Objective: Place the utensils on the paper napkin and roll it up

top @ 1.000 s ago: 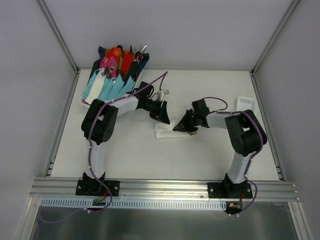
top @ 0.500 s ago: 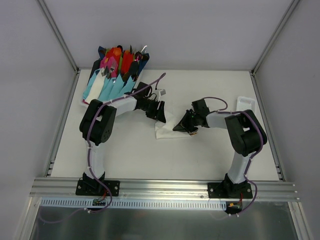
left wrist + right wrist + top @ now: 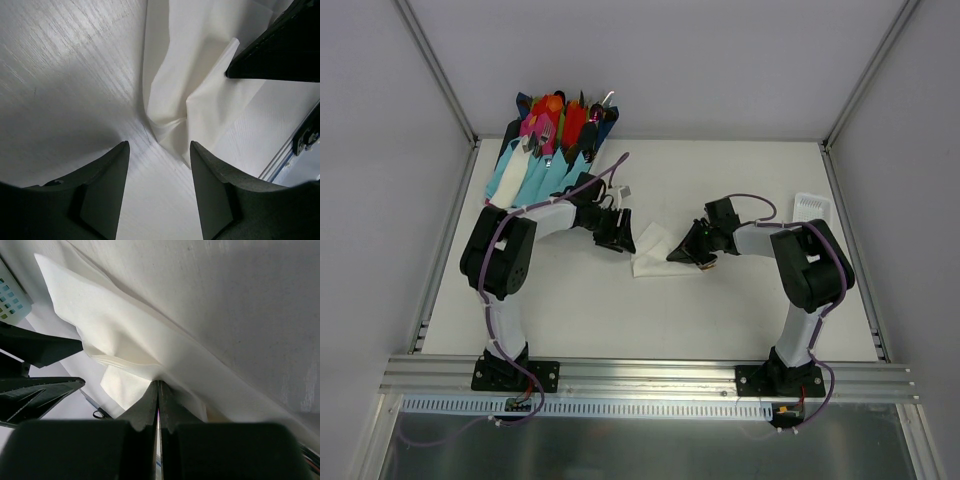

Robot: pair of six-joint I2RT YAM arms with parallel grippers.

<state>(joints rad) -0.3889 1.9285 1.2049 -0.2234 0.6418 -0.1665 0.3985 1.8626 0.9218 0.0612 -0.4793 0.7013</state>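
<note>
The limp, tear-prone paper napkin [image 3: 652, 254] is pinched by the right gripper [image 3: 158, 385], so the left gripper [image 3: 159, 146], fingers spread and empty, should gently take a free corner.

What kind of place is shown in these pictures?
Probably a robot test booth, not a dining room: two arms bolted to a metal rail, plain grey walls around a white table, with a napkin and wrapped cutlery as practice items.

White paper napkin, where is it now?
Top view: mid-table, the crumpled white paper napkin lies between the open left gripper and the shut right gripper, which pinches its edge.
</note>
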